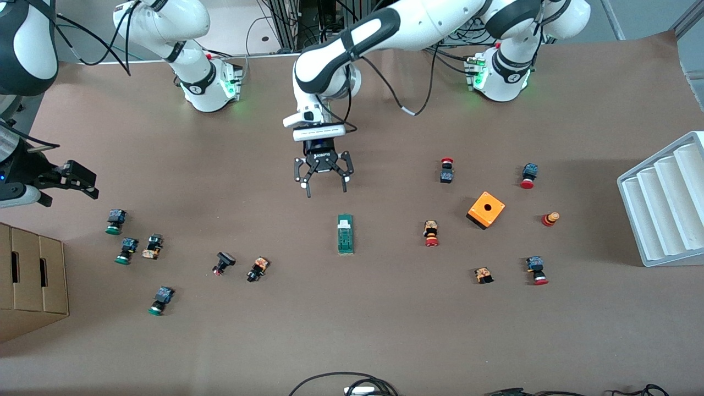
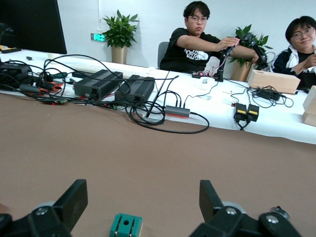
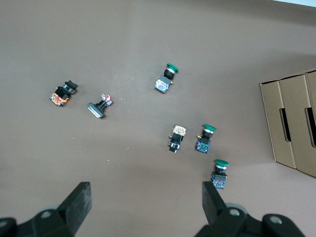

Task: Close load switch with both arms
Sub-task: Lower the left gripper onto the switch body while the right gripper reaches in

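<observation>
The load switch [image 1: 345, 234], a narrow green block with a white piece at the end toward the robots, lies flat mid-table. My left gripper [image 1: 326, 191] hangs open just on the robots' side of it, fingers pointing nearly level, away from the robots, nothing between them. In the left wrist view the switch's green end [image 2: 126, 226] shows low between the spread fingers [image 2: 74, 197] of the left gripper [image 2: 143, 197]. My right gripper [image 1: 88, 184] hovers open at the right arm's end of the table, above green-capped push buttons [image 1: 115, 221]. In its own view the right gripper [image 3: 145, 197] is empty over push buttons.
An orange box with a hole [image 1: 486, 209] and red-capped push buttons [image 1: 431, 234] lie toward the left arm's end, next to a white ribbed rack [image 1: 665, 203]. A cardboard box [image 1: 30, 280] stands at the right arm's end. More buttons [image 1: 257, 269] lie scattered nearer the camera.
</observation>
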You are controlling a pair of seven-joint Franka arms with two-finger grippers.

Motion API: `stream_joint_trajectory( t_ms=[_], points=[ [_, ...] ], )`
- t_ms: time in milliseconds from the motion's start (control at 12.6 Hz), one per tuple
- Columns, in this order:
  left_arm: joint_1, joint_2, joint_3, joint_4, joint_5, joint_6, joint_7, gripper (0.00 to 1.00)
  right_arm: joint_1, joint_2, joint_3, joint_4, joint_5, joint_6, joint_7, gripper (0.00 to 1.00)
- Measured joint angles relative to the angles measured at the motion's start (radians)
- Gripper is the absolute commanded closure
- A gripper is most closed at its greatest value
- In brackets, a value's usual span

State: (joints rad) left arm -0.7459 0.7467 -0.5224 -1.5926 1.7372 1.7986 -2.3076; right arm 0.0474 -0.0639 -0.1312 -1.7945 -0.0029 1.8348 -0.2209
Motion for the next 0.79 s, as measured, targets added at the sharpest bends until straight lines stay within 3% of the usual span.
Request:
stream_joint_trajectory(
  t_ms=[794],
  points=[
    [0.001,0.18,0.016,0.002,0.12,-0.04,-0.101,0.0,0.094,0.055,0.003,0.006,0.002,0.006,0.0,0.0]
  ],
)
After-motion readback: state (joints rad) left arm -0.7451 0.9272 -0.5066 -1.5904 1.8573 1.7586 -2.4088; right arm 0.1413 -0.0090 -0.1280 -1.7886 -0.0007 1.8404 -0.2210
